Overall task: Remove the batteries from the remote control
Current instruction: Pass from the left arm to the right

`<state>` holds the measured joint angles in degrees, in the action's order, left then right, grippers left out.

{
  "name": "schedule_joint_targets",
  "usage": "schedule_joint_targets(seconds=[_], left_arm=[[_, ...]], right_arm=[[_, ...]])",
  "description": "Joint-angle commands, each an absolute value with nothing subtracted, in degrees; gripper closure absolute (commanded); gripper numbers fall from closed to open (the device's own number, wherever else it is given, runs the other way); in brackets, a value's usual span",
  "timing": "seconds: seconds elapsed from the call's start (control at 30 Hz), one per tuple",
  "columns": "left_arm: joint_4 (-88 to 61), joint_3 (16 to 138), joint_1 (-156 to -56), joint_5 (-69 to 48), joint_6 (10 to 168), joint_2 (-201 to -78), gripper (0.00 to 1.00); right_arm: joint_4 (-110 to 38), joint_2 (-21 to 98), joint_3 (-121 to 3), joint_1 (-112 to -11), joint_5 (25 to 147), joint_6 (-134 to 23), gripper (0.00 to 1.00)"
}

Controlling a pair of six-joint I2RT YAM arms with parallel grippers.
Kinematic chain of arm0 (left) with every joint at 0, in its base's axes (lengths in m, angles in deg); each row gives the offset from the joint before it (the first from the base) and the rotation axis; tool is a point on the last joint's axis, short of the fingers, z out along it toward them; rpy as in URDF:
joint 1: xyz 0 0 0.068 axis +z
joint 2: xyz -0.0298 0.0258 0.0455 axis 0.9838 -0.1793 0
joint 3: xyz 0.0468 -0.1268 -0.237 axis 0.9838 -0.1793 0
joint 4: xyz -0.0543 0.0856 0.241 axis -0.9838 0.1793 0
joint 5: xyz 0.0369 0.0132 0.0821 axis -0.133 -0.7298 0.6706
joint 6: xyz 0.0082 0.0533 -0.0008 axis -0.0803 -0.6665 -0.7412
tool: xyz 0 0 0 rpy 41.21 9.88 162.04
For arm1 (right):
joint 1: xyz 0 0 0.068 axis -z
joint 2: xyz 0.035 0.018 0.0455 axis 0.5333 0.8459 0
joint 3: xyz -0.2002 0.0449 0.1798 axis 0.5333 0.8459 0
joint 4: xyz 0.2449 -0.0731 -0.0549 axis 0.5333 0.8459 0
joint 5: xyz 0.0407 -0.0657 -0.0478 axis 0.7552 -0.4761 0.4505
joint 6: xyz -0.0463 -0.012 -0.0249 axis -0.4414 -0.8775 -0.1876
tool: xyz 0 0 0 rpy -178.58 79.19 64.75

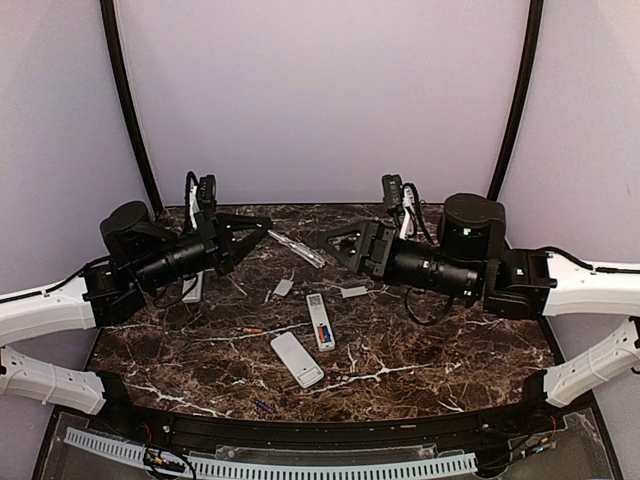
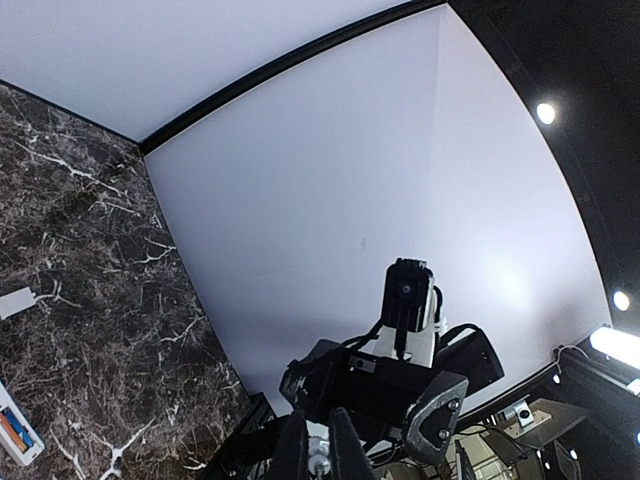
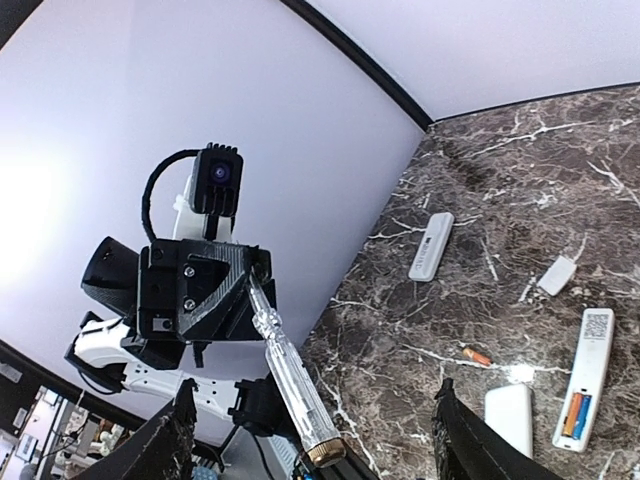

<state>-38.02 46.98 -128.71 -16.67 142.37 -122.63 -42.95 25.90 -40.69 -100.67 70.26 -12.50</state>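
**Left arm holds a screwdriver aloft; batteries sit in the open remote**

Top view: both arms are raised over the marble table [image 1: 450, 350], facing each other. The left gripper [image 1: 262, 225] is clamped on a clear screwdriver [image 1: 300, 250] that slants toward the right gripper [image 1: 335, 245]. The open remote [image 1: 320, 322] lies near the table's middle with the batteries [image 1: 322, 331] in its bay. A white remote [image 1: 297, 358] lies just beside it, nearer the bases. A third remote [image 1: 193, 288] lies under the left arm. One cover [image 1: 283, 287] and another cover [image 1: 353, 292] lie beyond the open remote. An orange cell [image 1: 252, 330] lies loose to its left. A purple cell [image 1: 263, 406] lies near the front edge.

Left wrist: the left gripper [image 2: 318, 455] has its fingers [image 2: 290, 450] drawn together on the thin shaft. The right gripper [image 2: 390, 385] faces it from across. The open remote [image 2: 15, 432] shows at the lower left edge, with orange and blue batteries [image 2: 12, 428] inside.

Right wrist: the right gripper [image 3: 315, 420] has its fingers [image 3: 175, 440] spread wide. The brass-capped end of the screwdriver [image 3: 290, 370] hangs in the gap and touches neither finger. Its other end is pinched in the left gripper [image 3: 250, 285]. On the table lie the open remote [image 3: 590, 360] with its batteries [image 3: 573, 415], the orange cell [image 3: 476, 354] and the white remote [image 3: 508, 420].
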Motion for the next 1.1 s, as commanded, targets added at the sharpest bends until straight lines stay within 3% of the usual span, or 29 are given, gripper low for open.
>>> schedule_joint_targets(seconds=[0.0,0.23,0.83,1.07], left_arm=[[-44.7,45.9,-128.8,-17.4,141.2,-120.7,1.00],[-46.7,45.1,-128.8,-17.8,141.8,-120.7,1.00],[-48.6,44.8,-128.8,-19.3,141.2,-121.0,1.00],[-49.2,44.8,-128.8,-19.7,141.2,-121.3,1.00]], right_arm=[[-49.7,28.3,-41.6,-100.4,75.6,-11.0,0.23],[-55.1,32.1,-43.1,-100.4,80.1,-10.8,0.29],[-58.6,33.6,-45.0,-100.2,81.7,-9.7,0.61],[-58.7,33.9,-45.1,-99.7,82.5,-9.1,0.69]])
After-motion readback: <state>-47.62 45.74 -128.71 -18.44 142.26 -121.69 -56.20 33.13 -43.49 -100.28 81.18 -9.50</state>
